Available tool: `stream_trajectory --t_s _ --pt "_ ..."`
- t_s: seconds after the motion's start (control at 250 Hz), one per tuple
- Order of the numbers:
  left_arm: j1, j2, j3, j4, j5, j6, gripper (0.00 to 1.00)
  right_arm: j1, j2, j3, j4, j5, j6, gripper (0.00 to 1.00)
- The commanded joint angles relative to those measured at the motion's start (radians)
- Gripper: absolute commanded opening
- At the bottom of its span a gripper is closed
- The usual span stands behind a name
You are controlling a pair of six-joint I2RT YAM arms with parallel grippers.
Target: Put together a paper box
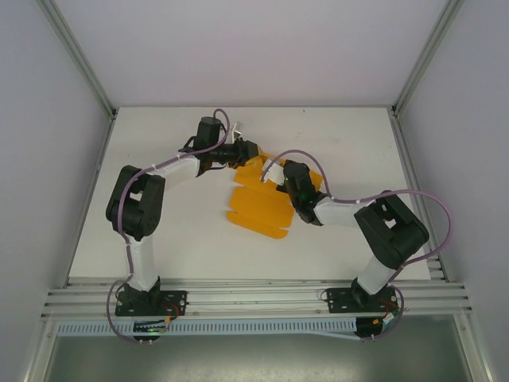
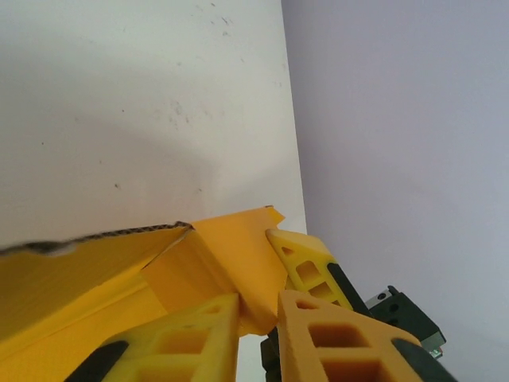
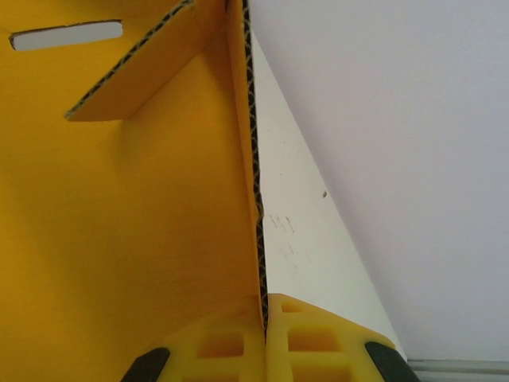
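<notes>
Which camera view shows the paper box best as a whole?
The top external view: the paper box lies there almost whole, seen from above. The left wrist view gives one folded flap up close; the right wrist view, an inner face and a corrugated edge.

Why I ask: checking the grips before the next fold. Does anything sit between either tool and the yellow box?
Nothing visible does. The right tool is clamped straight on a wall edge of the box, and the left tool has a flap directly between its fingers.

left claw (image 2: 258,309) pinching a flap of the paper box (image 2: 227,255), white table (image 2: 143,119) beyond, pale wall (image 2: 413,143) at right
</notes>
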Motion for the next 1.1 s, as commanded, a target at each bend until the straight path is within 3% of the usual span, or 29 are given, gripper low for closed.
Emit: stream_trajectory --t_s 0.0,0.084,0.236,0.28,0.396,0.468,0.564,0.616,0.708,0.815,0.887,1.095 --pt "-0.032 -0.006 -0.012 0.072 0.017 -0.018 0.12 0.031 -0.031 -0.015 0.064 -0.105 0.038 0.00" --pt "-0.035 -0.017 -0.022 0.047 0.001 -0.006 0.00 0.028 -0.038 -0.020 0.064 -0.098 0.039 0.00" --pt "-0.034 -0.036 -0.034 0.001 -0.012 0.032 0.00 0.016 -0.061 -0.026 0.050 -0.103 0.073 0.00" --pt "-0.035 -0.047 -0.039 -0.025 -0.021 0.055 0.07 0.010 -0.070 -0.030 0.047 -0.104 0.080 0.00" --pt "-0.035 -0.109 -0.057 -0.128 -0.086 0.154 0.45 -0.004 -0.094 -0.039 0.028 -0.104 0.074 0.00" --pt "-0.035 -0.168 -0.076 -0.207 -0.168 0.223 0.55 -0.013 -0.111 -0.049 0.017 -0.104 0.065 0.00" --pt "-0.027 -0.257 -0.116 -0.310 -0.331 0.291 0.57 -0.028 -0.136 -0.061 0.004 -0.113 0.070 0.00" --pt "-0.012 -0.314 -0.166 -0.319 -0.366 0.301 0.67 -0.039 -0.152 -0.066 -0.013 -0.126 0.079 0.00" --pt "0.040 -0.415 -0.258 -0.299 -0.389 0.292 0.72 -0.055 -0.173 -0.072 -0.042 -0.146 0.088 0.00" --pt "0.122 -0.501 -0.372 -0.316 -0.451 0.274 0.94 -0.070 -0.186 -0.081 -0.034 -0.155 0.098 0.00" --pt "0.155 -0.518 -0.407 -0.349 -0.494 0.287 0.98 -0.078 -0.195 -0.082 -0.039 -0.166 0.105 0.00" --pt "0.160 -0.435 -0.395 -0.389 -0.599 0.282 0.98 -0.087 -0.215 -0.076 -0.046 -0.199 0.139 0.00"
